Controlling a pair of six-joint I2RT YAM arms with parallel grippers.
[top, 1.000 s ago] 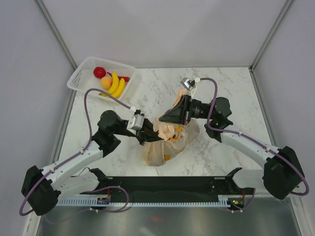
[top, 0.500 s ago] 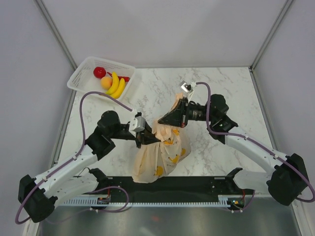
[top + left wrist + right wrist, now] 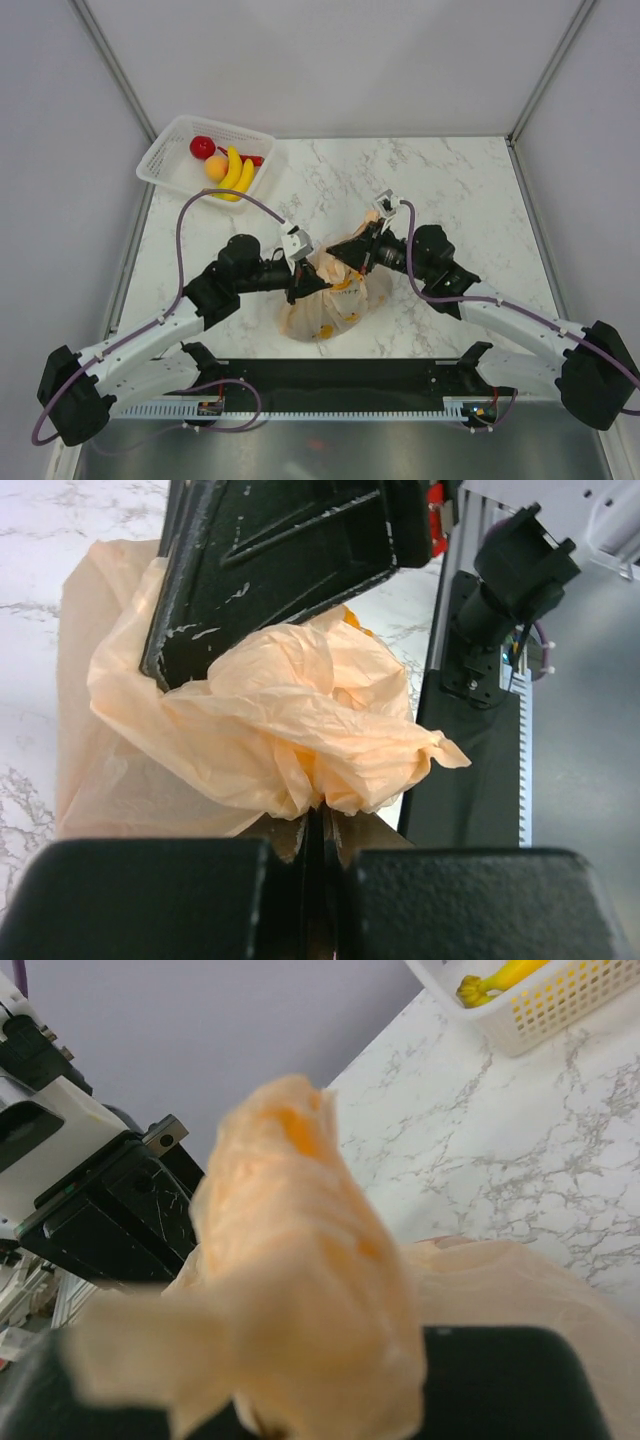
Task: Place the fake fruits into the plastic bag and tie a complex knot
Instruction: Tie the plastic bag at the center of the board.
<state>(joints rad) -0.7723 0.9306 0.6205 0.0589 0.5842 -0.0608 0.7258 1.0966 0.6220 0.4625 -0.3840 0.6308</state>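
Pinched flat together, the left pincer (image 3: 318, 832) has a gather of the plastic bag (image 3: 290, 720) nipped between its two dark fingers, with no gap between them. Just beyond, the right pincer (image 3: 340, 256) reaches in from the opposite side. In its own wrist view a blurred strip of the same peach film rises from between its fingers, so it looks closed on the bag too, though the film hides the tips.

The bag is thin, soft film, nearly weightless, crumpling wherever it is touched. Whatever weight it has probably sits low, in the belly. I judge it slick and easy to tear if the two arms pull hard against each other. The place to hold is the bunched neck and the handle strips, never the loose belly.

Only the left wrist view shows how tightly the film is clamped. The right wrist view is mostly out-of-focus plastic. The overhead view alone shows the bag's belly apparently resting on the marble desk (image 3: 450, 190) between the arms. It also shows the white lattice basket (image 3: 160, 146) far off at the back left corner, holding the bananas (image 3: 236, 172), a red apple (image 3: 202, 147) and a peach (image 3: 215, 168), not yet bagged.
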